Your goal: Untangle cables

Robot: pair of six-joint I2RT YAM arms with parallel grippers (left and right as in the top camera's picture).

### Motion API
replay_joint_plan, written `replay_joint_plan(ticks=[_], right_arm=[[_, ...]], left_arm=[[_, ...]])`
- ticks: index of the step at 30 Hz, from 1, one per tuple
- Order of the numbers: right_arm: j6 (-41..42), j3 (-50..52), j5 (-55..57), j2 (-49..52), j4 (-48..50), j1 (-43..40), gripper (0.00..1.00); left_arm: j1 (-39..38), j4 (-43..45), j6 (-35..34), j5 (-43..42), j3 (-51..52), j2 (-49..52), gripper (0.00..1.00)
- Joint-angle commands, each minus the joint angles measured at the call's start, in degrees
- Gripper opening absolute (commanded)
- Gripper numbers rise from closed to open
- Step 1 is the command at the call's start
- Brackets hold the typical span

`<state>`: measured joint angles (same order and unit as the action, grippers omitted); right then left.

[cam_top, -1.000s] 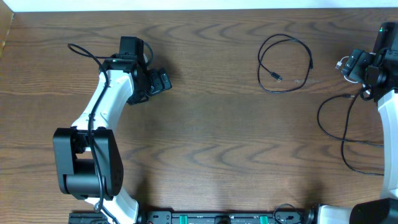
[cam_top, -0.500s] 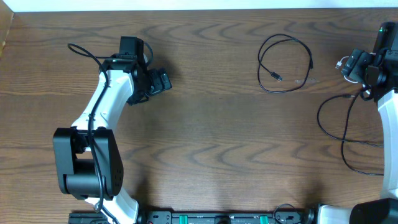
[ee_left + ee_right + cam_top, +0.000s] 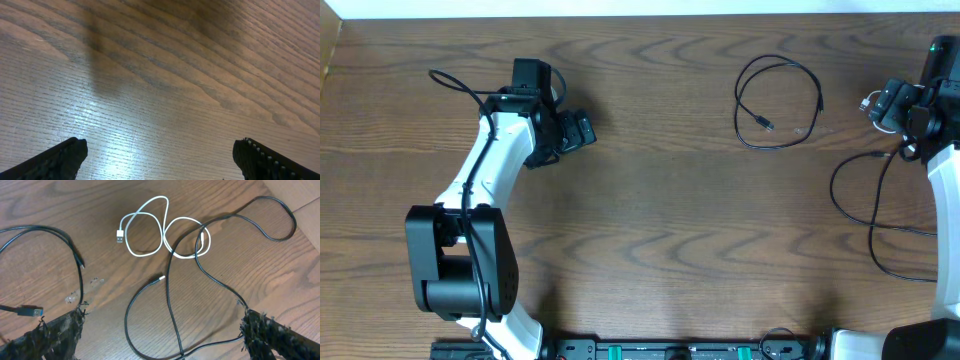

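Observation:
The right wrist view shows a white cable (image 3: pixel 150 230) lying in two loops on the wood. A long black cable (image 3: pixel 172 305) crosses over its right loop and runs down between my right gripper's fingers (image 3: pixel 280 337). A second black cable (image 3: pixel 47 230) with a blue plug lies apart at the left. From overhead that one is a separate loop (image 3: pixel 780 100). The long black cable (image 3: pixel 850 215) trails below the right gripper (image 3: pixel 880 105), which is open above the cables. My left gripper (image 3: pixel 578 130) is open over bare wood (image 3: pixel 160 100), far from all cables.
A thicker black cord (image 3: pixel 450 82) runs along the left arm. Both arm bases stand along the front edge (image 3: pixel 650 350). The table's pale right edge (image 3: pixel 300 192) shows at the upper right of the right wrist view.

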<state>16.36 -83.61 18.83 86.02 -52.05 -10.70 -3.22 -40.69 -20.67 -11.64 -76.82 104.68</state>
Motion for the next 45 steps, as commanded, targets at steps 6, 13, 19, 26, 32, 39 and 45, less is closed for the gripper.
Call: replay_joint_plan(ticks=[6, 13, 19, 26, 32, 39, 45], right_arm=[[0.8, 0.2, 0.0, 0.4, -0.1, -0.5, 0.99], [0.8, 0.2, 0.0, 0.4, -0.1, -0.5, 0.99], [0.8, 0.2, 0.0, 0.4, -0.1, -0.5, 0.99], [0.8, 0.2, 0.1, 0.4, -0.1, -0.5, 0.99], [0.8, 0.2, 0.0, 0.4, -0.1, -0.5, 0.99], [0.8, 0.2, 0.0, 0.4, -0.1, -0.5, 0.99], [0.8, 0.2, 0.1, 0.4, -0.1, -0.5, 0.99]], left_arm=[[-0.1, -0.2, 0.7, 0.8, -0.3, 0.2, 0.98], [-0.1, -0.2, 0.7, 0.8, -0.3, -2.6, 0.98], [-0.1, -0.4, 0.7, 0.8, -0.3, -8.2, 0.98], [-0.1, -3.0, 1.3, 2.2, -0.2, -14.2, 0.98], [-0.1, 0.7, 6.8, 2.3, 2.4, -14.3, 0.98], [-0.1, 19.2, 7.1, 1.6, 14.6, -14.4, 0.98], [-0.1, 37.0, 7.1, 1.6, 30.2, -14.4, 0.98]])
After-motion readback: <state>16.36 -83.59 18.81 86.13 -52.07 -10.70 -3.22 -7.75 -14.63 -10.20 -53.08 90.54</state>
